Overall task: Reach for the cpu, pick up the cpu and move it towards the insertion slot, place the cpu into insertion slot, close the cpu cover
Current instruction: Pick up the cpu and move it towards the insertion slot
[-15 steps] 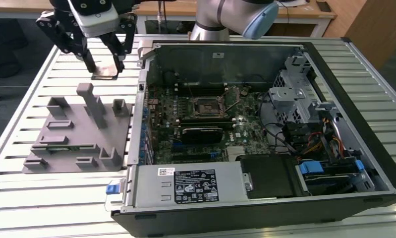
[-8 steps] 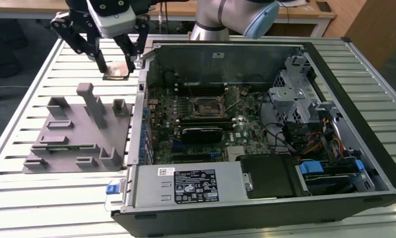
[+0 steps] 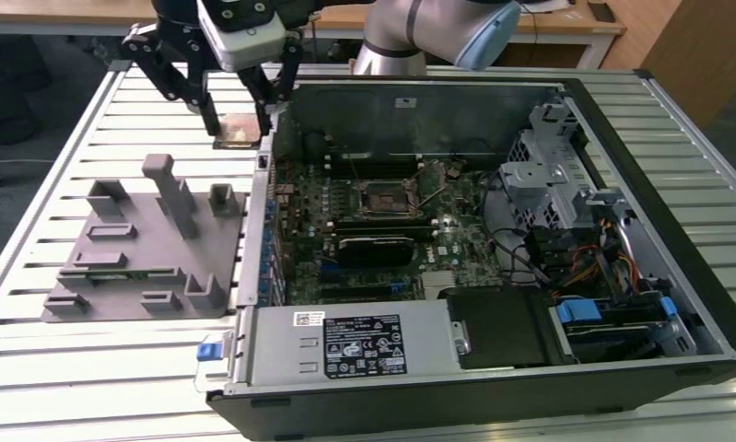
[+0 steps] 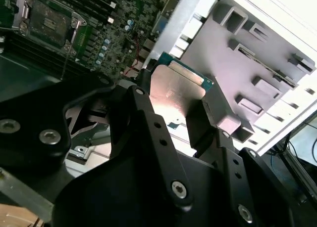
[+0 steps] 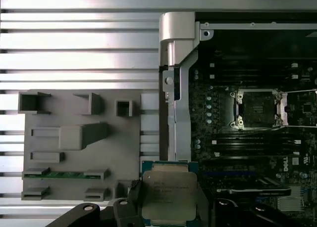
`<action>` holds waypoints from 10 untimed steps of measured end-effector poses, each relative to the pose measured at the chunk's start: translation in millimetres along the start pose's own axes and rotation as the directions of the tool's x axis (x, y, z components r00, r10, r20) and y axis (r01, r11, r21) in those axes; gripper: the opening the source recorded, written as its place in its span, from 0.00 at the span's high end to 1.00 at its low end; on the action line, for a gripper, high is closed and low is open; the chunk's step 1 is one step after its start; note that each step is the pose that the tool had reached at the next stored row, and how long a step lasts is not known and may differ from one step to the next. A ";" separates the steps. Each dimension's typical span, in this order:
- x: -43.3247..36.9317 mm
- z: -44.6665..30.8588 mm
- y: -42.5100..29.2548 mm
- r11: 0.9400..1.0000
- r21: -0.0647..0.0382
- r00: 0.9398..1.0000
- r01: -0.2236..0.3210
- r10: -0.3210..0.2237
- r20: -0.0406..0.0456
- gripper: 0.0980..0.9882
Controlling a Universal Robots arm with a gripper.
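You see the gripper (image 4: 171, 111) clamped on the chip (image 4: 178, 88), with one black finger against each side of its silvery top. The grey fixture block (image 4: 267, 59) lies on the table. The socket (image 4: 47, 17) sits on the green board (image 4: 111, 36), well apart from the chip.

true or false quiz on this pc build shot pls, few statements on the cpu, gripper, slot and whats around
1. The gripper is shut on the cpu. True.
2. The cpu sits in the slot. False: it is held at the edge of the case, apart from the slot.
3. The grey fixture lies on the table beside the case. True.
4. The case is closed up. False: its side is open and the motherboard shows.
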State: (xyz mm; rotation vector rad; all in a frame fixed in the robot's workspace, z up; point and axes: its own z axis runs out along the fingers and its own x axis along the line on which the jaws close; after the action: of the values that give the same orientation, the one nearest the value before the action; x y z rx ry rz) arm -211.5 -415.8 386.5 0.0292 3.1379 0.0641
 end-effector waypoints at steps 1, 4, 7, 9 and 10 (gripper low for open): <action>-2.6 0.1 0.0 1.000 0.000 1.000 0.000 0.000 0.000 0.52; -10.4 0.4 0.2 1.000 0.000 1.000 0.000 0.000 0.000 0.52; -18.0 0.6 0.3 1.000 0.000 1.000 -0.001 0.001 0.000 0.52; -23.1 0.7 0.4 1.000 0.000 1.000 0.000 0.000 0.000 0.52; -25.7 0.8 0.5 1.000 0.000 1.000 -0.001 0.001 0.000 0.52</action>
State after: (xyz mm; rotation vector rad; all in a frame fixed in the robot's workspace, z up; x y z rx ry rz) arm -185.8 -415.8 385.7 0.0300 3.1380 0.0643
